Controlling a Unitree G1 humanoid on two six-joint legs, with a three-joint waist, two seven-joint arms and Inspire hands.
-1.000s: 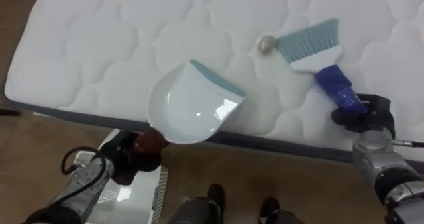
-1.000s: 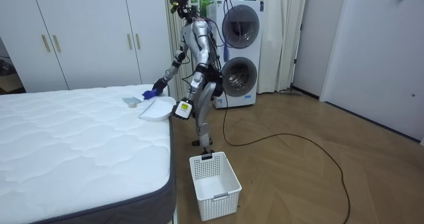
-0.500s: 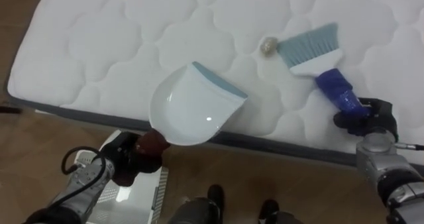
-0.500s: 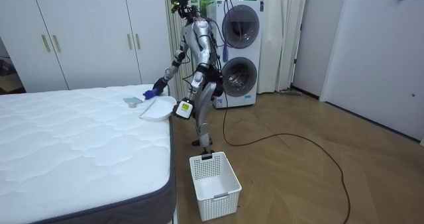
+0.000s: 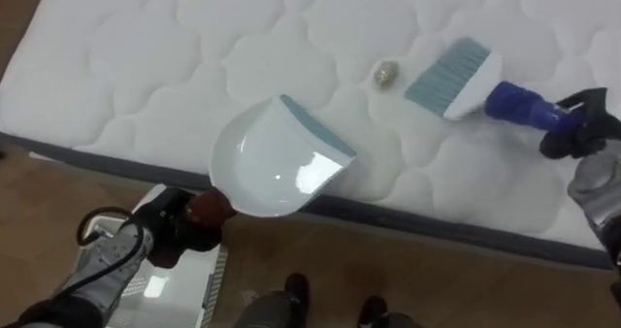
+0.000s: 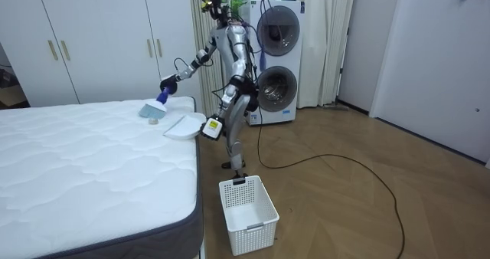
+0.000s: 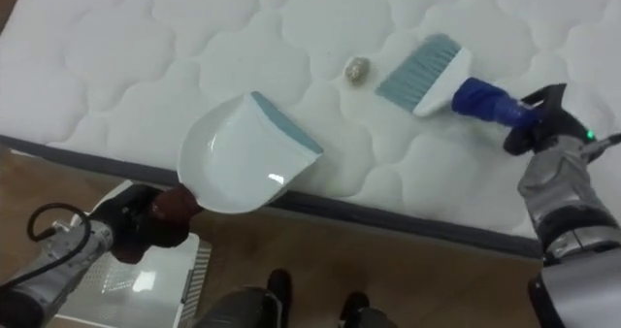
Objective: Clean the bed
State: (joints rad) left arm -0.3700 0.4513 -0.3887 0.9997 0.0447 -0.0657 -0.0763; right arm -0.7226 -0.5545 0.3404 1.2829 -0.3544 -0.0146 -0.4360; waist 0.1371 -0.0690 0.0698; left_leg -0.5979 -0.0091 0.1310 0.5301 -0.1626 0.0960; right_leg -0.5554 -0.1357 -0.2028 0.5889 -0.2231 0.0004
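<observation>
Stands at the corner of the bed, leaning over it, with stacked washers close behind. Grips the dark handle of the dustpan in the left hand, curled tight round it, just off the bed's edge. Holds the pan ahead of that hand and a little to its right, over the bed's edge, blue lip farthest from the hand; cannot tell whether resting on the bed or raised. Clasps the blue handle of the brush in the right hand, closed round its end, above the bed. Points the bristles off to that hand's left and slightly forward, low over the bed. Shows a small crumb on the bed just past the bristles, farther left of the right hand, apart from the brush and beyond the pan's lip. Has a white basket on the floor below the left hand, beside the bed.
</observation>
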